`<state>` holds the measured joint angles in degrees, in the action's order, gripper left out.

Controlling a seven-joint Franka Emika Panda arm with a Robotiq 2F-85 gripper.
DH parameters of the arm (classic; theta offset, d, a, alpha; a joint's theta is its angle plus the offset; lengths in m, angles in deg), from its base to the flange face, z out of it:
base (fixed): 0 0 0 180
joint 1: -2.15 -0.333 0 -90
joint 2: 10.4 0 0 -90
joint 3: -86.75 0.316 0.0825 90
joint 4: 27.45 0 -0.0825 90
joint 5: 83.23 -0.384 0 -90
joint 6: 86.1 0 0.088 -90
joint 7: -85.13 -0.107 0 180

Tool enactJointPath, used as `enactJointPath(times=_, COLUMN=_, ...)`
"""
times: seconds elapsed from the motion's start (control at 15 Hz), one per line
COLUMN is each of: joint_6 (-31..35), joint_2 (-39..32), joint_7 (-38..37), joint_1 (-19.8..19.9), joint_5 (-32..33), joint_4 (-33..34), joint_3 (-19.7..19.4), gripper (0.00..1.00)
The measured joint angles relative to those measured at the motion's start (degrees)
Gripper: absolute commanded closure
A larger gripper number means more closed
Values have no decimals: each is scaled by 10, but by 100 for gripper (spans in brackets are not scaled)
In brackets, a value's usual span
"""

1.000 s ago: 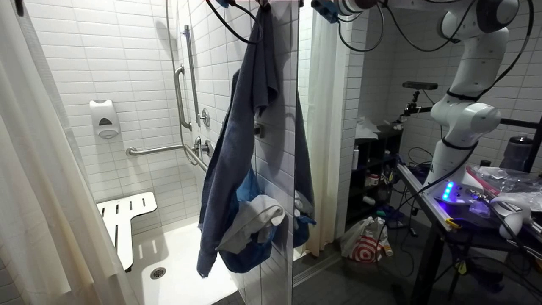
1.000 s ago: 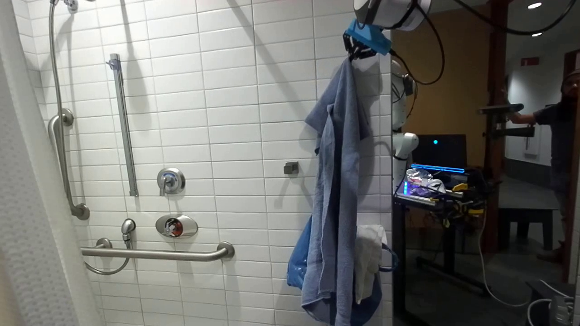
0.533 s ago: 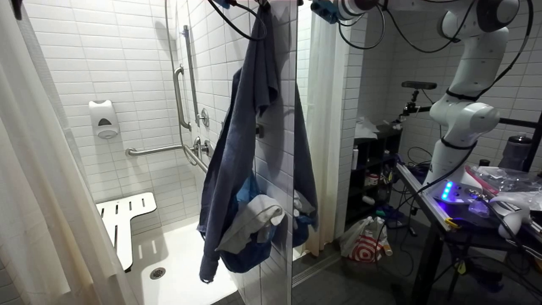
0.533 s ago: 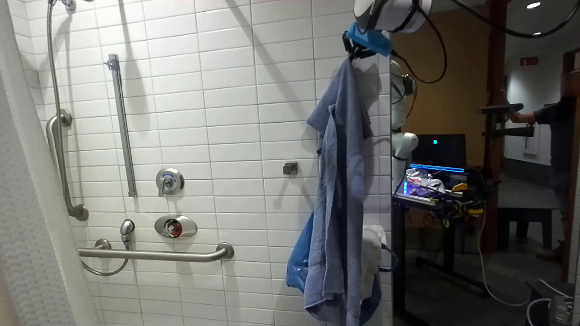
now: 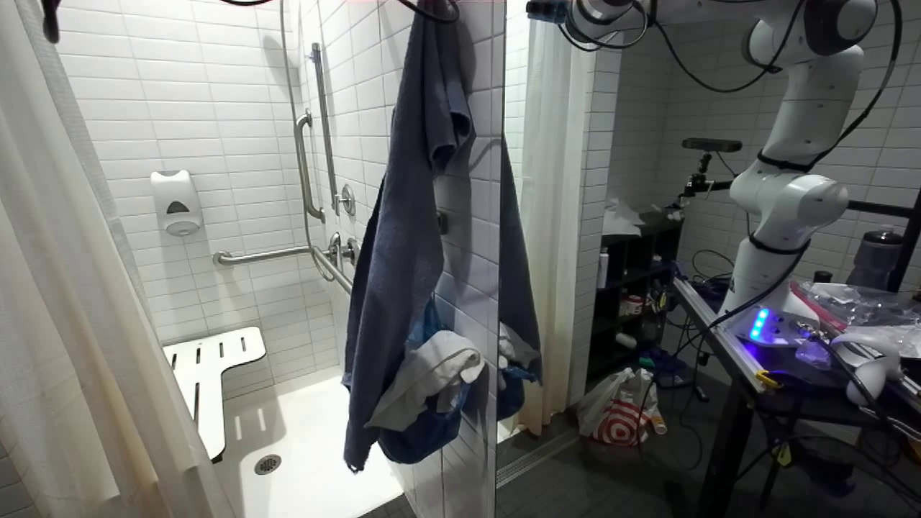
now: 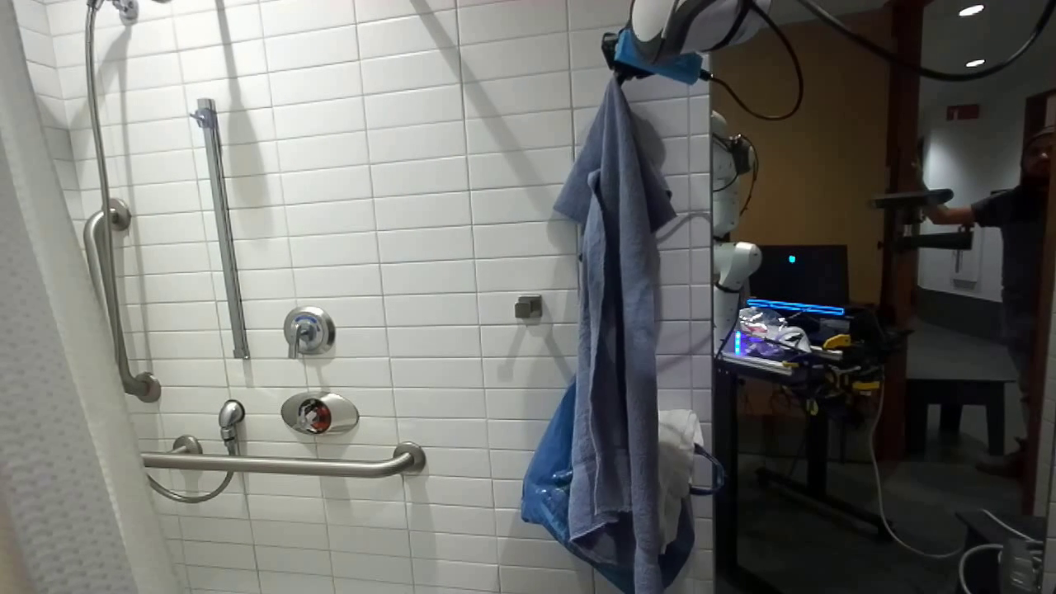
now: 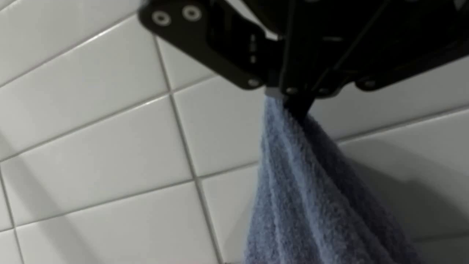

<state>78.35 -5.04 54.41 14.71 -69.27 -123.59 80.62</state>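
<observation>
In the wrist view my gripper (image 7: 287, 99) comes in from the top, its jaws shut on the gathered upper end of a blue-grey towel (image 7: 293, 176). From the fingertips the towel widens downward in folds, close in front of the tiled wall. An exterior view shows the gripper (image 6: 617, 73) near the top, with the towel (image 6: 619, 330) hanging full length below it. Its lower part covers some of a blue bag (image 6: 546, 487) with a white cloth (image 6: 678, 462). Elsewhere the towel (image 5: 403, 252) hangs from the upper edge, the gripper itself cut off above.
A small square wall hook (image 6: 529, 306) sits just left of the towel. Further left are a grab bar (image 6: 280, 464) and a shower valve (image 6: 310, 331). A pale curtain (image 5: 79, 288) stands at the left edge. A mirror-like panel (image 5: 554, 216) repeats the towel and arm.
My gripper has risen, moved leftward in an exterior view and changed its tilt. The towel has gone up with it, its lower end swinging slightly. The bag and white cloth stay in place.
</observation>
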Motion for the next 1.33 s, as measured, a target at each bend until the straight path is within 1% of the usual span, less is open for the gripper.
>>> enactJointPath(times=0.27, joint_6=-3, joint_2=-15, joint_7=-30, joint_1=0, joint_5=92, joint_4=30, joint_3=13, gripper=100)
enactJointPath(times=0.4, joint_6=-11, joint_2=-30, joint_7=-59, joint_1=1, joint_5=149, joint_4=53, joint_3=15, gripper=100)
enactJointPath(times=0.6, joint_6=-47, joint_2=-56, joint_7=-132, joint_1=4, joint_5=261, joint_4=98, joint_3=15, gripper=100)
enactJointPath(times=0.8, joint_6=-106, joint_2=-67, joint_7=-190, joint_1=-6, joint_5=353, joint_4=128, joint_3=19, gripper=100)
enactJointPath(times=1.07, joint_6=-155, joint_2=-82, joint_7=-218, joint_1=-21, joint_5=423, joint_4=167, joint_3=25, gripper=100)
enactJointPath(times=1.33, joint_6=-175, joint_2=-103, joint_7=-222, joint_1=-34, joint_5=460, joint_4=209, joint_3=30, gripper=100)
